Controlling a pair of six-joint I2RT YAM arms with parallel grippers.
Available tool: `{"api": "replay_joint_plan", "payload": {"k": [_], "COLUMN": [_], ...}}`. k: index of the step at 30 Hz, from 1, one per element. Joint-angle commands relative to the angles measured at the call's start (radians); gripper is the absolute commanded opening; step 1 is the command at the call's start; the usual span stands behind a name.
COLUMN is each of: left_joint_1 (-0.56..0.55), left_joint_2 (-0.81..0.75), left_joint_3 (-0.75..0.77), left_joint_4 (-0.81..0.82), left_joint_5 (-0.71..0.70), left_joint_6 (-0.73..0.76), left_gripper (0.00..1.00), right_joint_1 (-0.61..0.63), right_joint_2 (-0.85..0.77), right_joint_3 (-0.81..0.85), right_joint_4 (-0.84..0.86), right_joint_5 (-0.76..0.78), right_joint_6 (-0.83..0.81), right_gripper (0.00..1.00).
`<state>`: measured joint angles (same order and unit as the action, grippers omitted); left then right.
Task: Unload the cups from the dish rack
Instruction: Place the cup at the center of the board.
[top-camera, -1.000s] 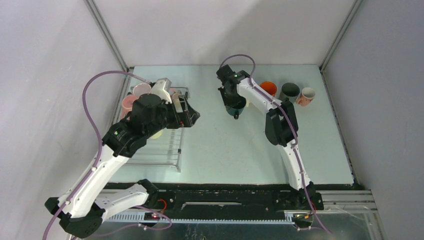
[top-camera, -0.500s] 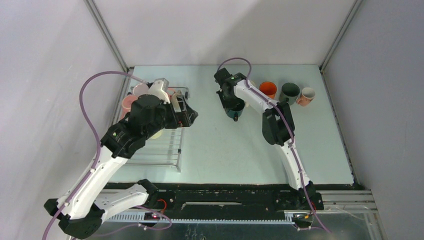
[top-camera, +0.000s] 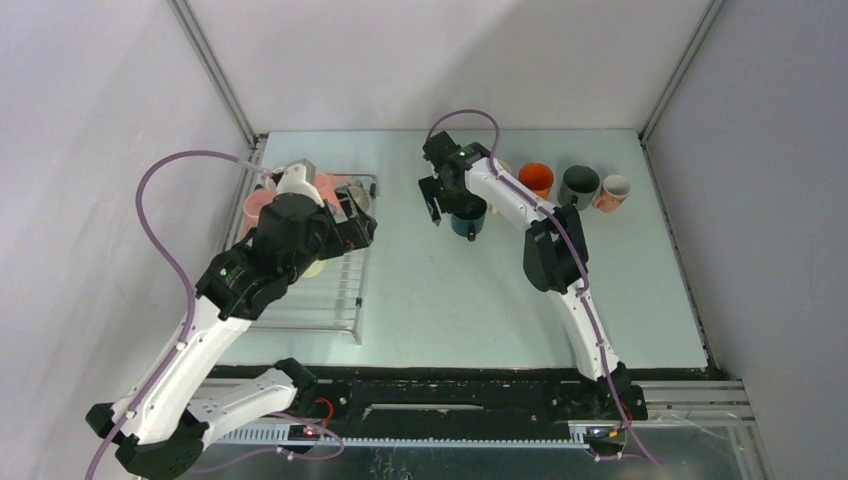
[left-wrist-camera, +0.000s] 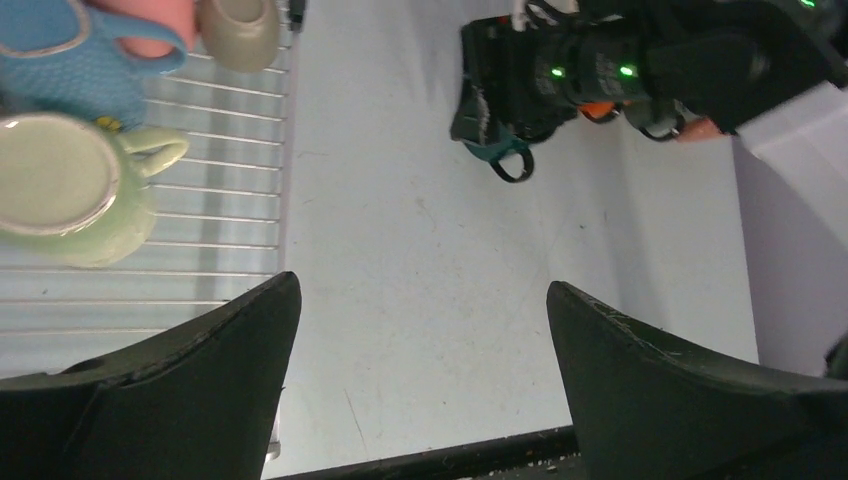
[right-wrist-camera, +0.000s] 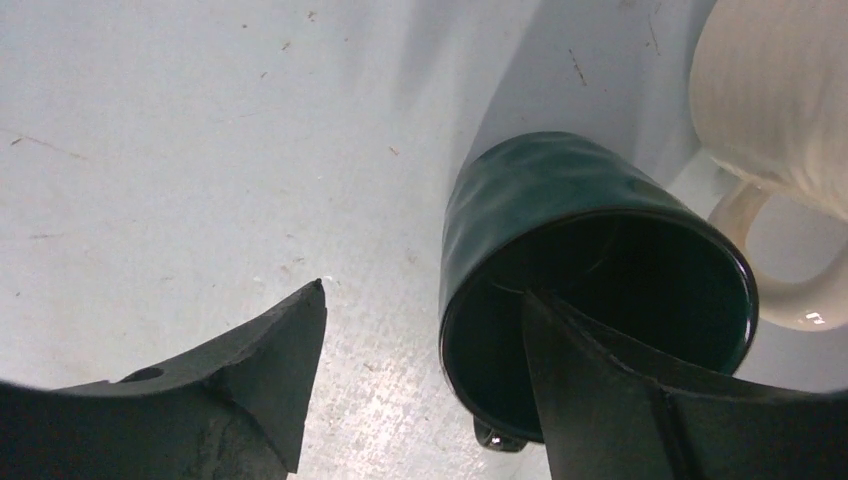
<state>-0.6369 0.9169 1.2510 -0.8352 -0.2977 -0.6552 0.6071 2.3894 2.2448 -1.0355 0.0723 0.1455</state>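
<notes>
Since a second ago, we log the right gripper (right-wrist-camera: 422, 300) parted, jaws now astride the rim of the dark green cup (right-wrist-camera: 560, 220), standing on the surface (right-wrist-camera: 150, 120) beside a cream cup (right-wrist-camera: 780, 90); left gripper (left-wrist-camera: 420, 300) wide open at the dish rack (left-wrist-camera: 220, 230), pale green cup (left-wrist-camera: 70, 200) inside

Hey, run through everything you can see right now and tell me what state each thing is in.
dark green cup, upright on the table, empty
right pincer, open, at the dark green cup's rim, not gripping
cream cup, on the table beside the dark green cup
orange cup, upright on the table
left pincer, open, empty
dish rack, cups in it
pale green cup, upside down in the dish rack
</notes>
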Motion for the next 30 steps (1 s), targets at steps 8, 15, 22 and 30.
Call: {"api": "replay_joint_plan", "payload": {"k": [8, 15, 22, 30], "left_joint_1": [0.104, 0.169, 0.169, 0.169], "left_joint_2": [0.023, 0.059, 0.226, 0.537], "left_joint_3": [-0.061, -0.142, -0.084, 0.079], "left_joint_4": [-0.154, -0.124, -0.203, -0.328], "left_joint_5": [-0.267, -0.288, -0.366, -0.407], "left_joint_6": [-0.165, -0.321, -0.733, -1.017], "left_gripper": [1.00, 1.00, 1.00, 1.00], "right_joint_1": [0.016, 0.028, 0.029, 0.035], "right_joint_2": [-0.321, -0.522, -0.720, -0.956], "right_joint_3": [-0.064, -0.246, -0.461, -0.710], "right_joint_4": [0.012, 0.098, 0.163, 0.227], "right_joint_5": [-0.024, -0.039, 0.025, 0.031], "right_joint_6": [0.038, 0.089, 0.176, 0.235], "right_gripper": [1.00, 1.00, 1.00, 1.00]}}
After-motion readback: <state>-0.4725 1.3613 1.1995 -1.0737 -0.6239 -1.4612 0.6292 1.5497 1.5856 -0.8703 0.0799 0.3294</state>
